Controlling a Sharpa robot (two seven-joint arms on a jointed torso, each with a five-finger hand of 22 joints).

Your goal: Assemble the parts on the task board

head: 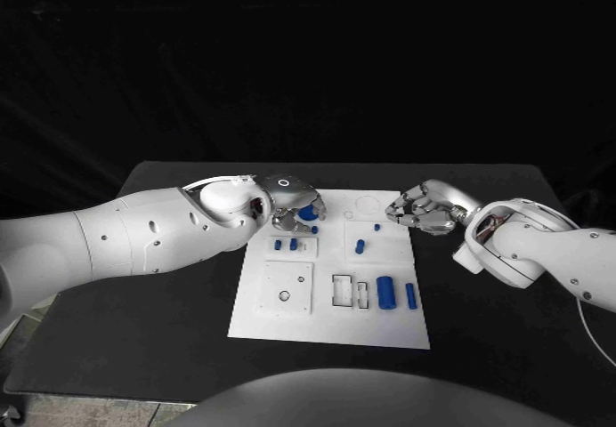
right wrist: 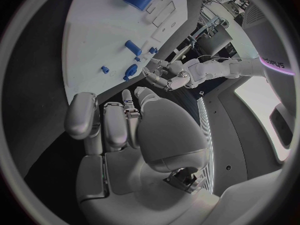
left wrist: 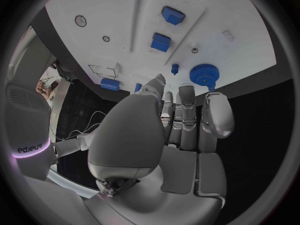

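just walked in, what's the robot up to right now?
It is working on a parts assembly on the white task board in the middle of the black table. The left hand hovers over the board's far left corner, next to a blue gear; it appears to hold nothing. The right hand hangs at the board's far right edge, fingers curled, also empty. Small blue pieces sit mid-board, and two blue cylinders lie nearer the robot.

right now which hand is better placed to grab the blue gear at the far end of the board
Left. The left hand hovers right beside the blue gear, which sits just off its fingertips in the left wrist view. The right hand hangs at the task board's opposite edge, farther away.
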